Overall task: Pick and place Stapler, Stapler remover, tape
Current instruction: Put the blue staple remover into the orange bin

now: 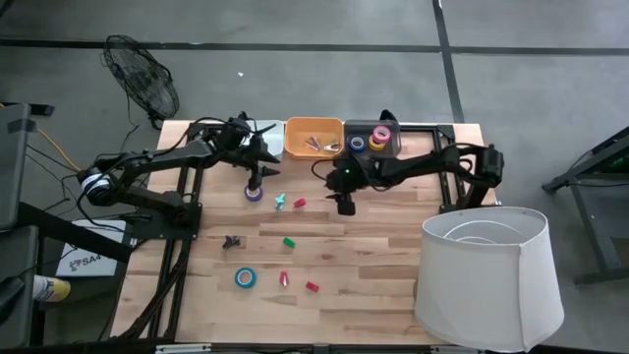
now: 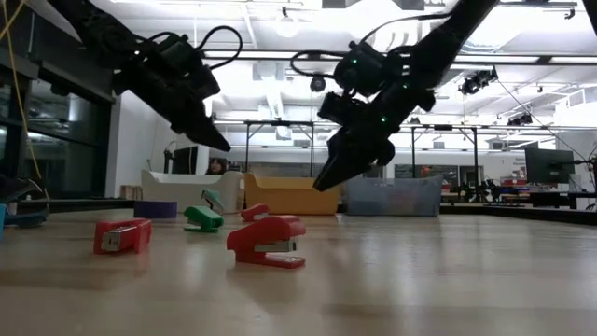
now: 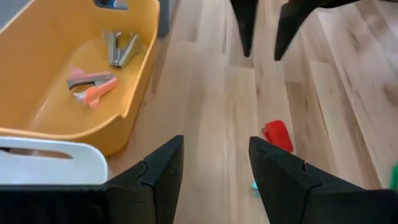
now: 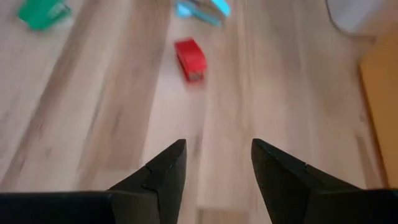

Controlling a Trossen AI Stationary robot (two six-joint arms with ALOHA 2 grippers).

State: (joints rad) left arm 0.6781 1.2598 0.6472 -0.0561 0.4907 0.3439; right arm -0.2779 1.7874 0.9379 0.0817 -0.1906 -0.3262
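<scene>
Both tools are empty with jaws apart: the right tool [image 1: 346,206] should descend squarely over the red stapler [image 4: 189,59] near the bench's far-edge bins, left tool [image 1: 258,179] holding clear.

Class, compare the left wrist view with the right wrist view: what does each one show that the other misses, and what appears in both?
Only the left wrist view shows the pinkish and grey staple removers in the yellow plastic bin, plus the right gripper farther off. Only the right wrist view shows more than a sliver of the small green stapler. Both show the small red stapler lying on the pale wooden table, seen beyond that arm's own open fingers.
</scene>
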